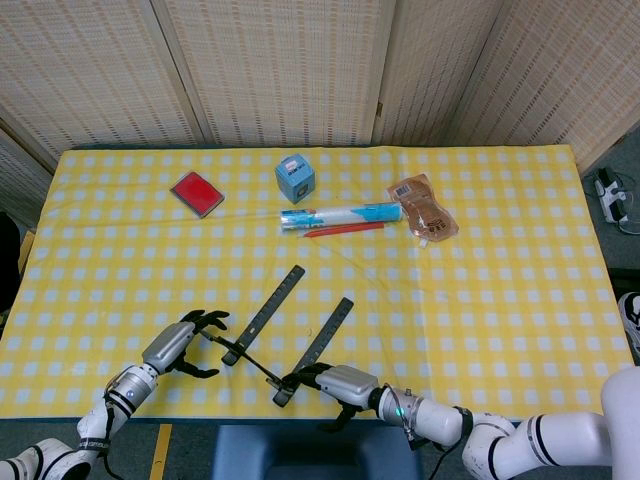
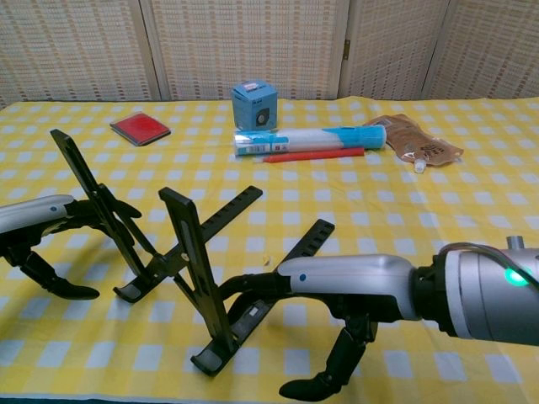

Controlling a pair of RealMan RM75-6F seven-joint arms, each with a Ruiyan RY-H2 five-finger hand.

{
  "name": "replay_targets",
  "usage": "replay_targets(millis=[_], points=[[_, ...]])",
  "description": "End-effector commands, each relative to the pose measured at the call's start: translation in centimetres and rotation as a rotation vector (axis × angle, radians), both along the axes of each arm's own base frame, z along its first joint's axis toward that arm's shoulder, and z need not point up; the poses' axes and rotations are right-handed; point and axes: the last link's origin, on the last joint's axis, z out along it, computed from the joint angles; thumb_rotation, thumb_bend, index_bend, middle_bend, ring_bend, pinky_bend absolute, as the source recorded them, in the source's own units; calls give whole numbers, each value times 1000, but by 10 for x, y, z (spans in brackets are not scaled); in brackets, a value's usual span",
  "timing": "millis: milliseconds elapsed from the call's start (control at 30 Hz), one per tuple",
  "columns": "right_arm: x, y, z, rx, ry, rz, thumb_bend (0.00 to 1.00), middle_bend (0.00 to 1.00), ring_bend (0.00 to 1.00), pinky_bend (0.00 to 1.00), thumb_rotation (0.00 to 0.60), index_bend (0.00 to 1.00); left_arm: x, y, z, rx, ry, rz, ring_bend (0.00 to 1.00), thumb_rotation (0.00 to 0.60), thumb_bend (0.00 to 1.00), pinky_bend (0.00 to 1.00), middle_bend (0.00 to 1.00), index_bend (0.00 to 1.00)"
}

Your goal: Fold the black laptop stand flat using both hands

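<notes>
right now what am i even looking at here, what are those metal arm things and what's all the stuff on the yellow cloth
Two robot arms with finger-like hands, filmed by the robot's own cameras: the head view looks down, the chest view looks across the table. The left hand is open at one upright bar of the black laptop stand, which is still propped open. The right hand reaches in at the stand's other bar; a firm grip isn't clear. Further back lie a red case, blue box, tube, red pen and brown pouch.
</notes>
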Motion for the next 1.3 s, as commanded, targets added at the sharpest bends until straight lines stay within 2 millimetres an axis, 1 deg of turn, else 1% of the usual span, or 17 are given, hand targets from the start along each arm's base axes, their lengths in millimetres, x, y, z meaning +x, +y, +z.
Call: replay_targets(millis=[33, 133, 200, 300, 367, 433, 500, 600, 800, 900, 1100, 1300], points=[[0, 0, -1, 0, 1, 0, 377, 169, 38, 0, 600, 0, 0, 0, 0, -1, 0, -2, 214, 600, 191, 86, 302, 165], [0, 0, 1, -5, -4, -2, 378, 165, 38, 0, 600, 0, 0, 0, 1, 3, -4, -3, 214, 600, 192, 87, 303, 165], [1, -2, 7, -28, -20, -3, 378, 153, 38, 0, 600, 0, 1, 0, 2, 14, -8, -9, 214, 600, 191, 87, 302, 165], [3, -9, 23, -89, -54, -3, 378, 117, 39, 0, 600, 0, 2, 1, 5, 38, -3, -32, 207, 600, 191, 87, 292, 149], [4, -13, 33, -126, -74, -9, 378, 84, 40, 0, 600, 0, 3, 2, 6, 59, 12, -50, 190, 600, 191, 86, 260, 123], [4, -18, 46, -170, -93, -14, 378, 68, 43, 0, 600, 0, 4, 5, 6, 76, 25, -60, 165, 600, 191, 84, 226, 97], [3, -22, 55, -205, -101, -15, 378, 63, 46, 0, 600, 0, 6, 7, 6, 79, 25, -60, 146, 600, 191, 83, 212, 91], [0, -25, 68, -243, -113, -29, 378, 61, 42, 0, 600, 0, 13, 13, 6, 83, 21, -67, 138, 600, 191, 80, 208, 91], [-2, -28, 92, -313, -162, -53, 377, 60, 41, 0, 600, 0, 33, 28, 8, 69, 8, -86, 134, 600, 191, 71, 205, 91], [-3, -28, 103, -346, -189, -57, 377, 60, 43, 0, 600, 0, 45, 36, 5, 52, 3, -91, 134, 600, 191, 71, 205, 91], [-10, -27, 114, -375, -203, -73, 377, 60, 42, 0, 600, 0, 64, 49, -7, 6, 6, -89, 134, 600, 192, 70, 205, 91], [-9, -25, 125, -410, -242, -61, 378, 55, 56, 0, 600, 0, 72, 65, -21, -24, 56, -70, 134, 600, 192, 70, 205, 91]])
